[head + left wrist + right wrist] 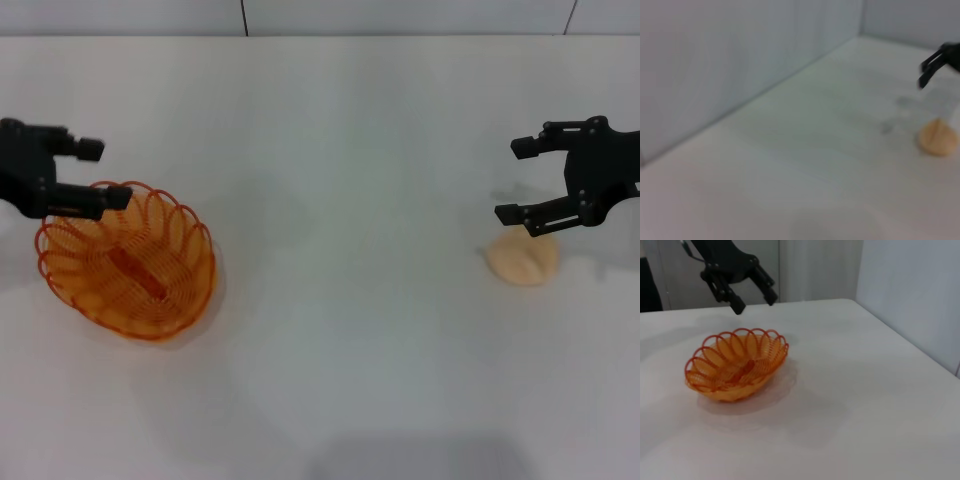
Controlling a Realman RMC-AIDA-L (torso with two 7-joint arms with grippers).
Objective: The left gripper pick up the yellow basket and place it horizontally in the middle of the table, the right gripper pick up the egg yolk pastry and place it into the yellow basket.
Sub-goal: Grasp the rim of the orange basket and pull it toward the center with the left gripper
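My left gripper (97,174) hangs with its fingers spread wide above the far rim of the basket (127,260), holding nothing; from the right wrist view it (753,294) is clear of the wire, up over the basket's (737,364) back edge. The basket sits on the left side of the table (340,300), its long axis slanted rather than square to me. Well apart, on the right side, my right gripper (519,180) is also spread wide and holds nothing, poised just above and behind the pastry (522,258). The pastry rests on the table; its near finger looks just clear of it, though I cannot be sure.
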